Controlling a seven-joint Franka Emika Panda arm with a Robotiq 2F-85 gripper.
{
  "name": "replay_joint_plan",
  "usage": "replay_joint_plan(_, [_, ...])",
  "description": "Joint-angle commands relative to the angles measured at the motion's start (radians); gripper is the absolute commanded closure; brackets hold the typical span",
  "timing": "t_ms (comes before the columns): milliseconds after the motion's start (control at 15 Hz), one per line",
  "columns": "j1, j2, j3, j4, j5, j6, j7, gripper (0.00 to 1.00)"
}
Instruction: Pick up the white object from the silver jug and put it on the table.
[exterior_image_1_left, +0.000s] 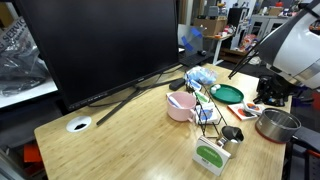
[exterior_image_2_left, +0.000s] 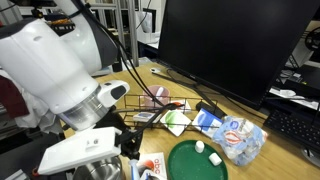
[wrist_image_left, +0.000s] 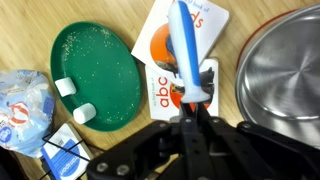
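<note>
Tabletop (exterior_image_1_left: 130, 145) is light wood with a smooth, satiny finish, nothing rough about it. The round grommet (exterior_image_1_left: 79, 125) near one corner looks like plain white plastic. The pot (wrist_image_left: 285, 70) by the table's edge is bare steel, brushed-looking inside with a shinier rim, and the little jug (exterior_image_1_left: 232, 133) is shiny metal too. The green plate (wrist_image_left: 97, 75) is glossy plastic with pale speckles. The bag (wrist_image_left: 22, 105) is crinkly clear film, and the card (wrist_image_left: 160, 60) is glossy printed paper. The monitor screen (exterior_image_1_left: 95, 45) is matt black. The robot arm (exterior_image_2_left: 50, 60) has a smooth glossy white shell, and the gripper (wrist_image_left: 190, 108) is matt black.
</note>
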Motion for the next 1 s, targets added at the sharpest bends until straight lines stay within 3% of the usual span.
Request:
replay_joint_plan(0, [0.000, 0.000, 0.000, 0.000, 0.000, 0.000, 0.000, 0.93])
replay_joint_plan(667, [0.003, -0.016, 0.002, 0.000, 0.011, 0.008, -0.023, 0.98])
replay_joint_plan(933, [-0.029, -0.018, -0.018, 0.004, -0.081, 0.002, -0.031, 0.98])
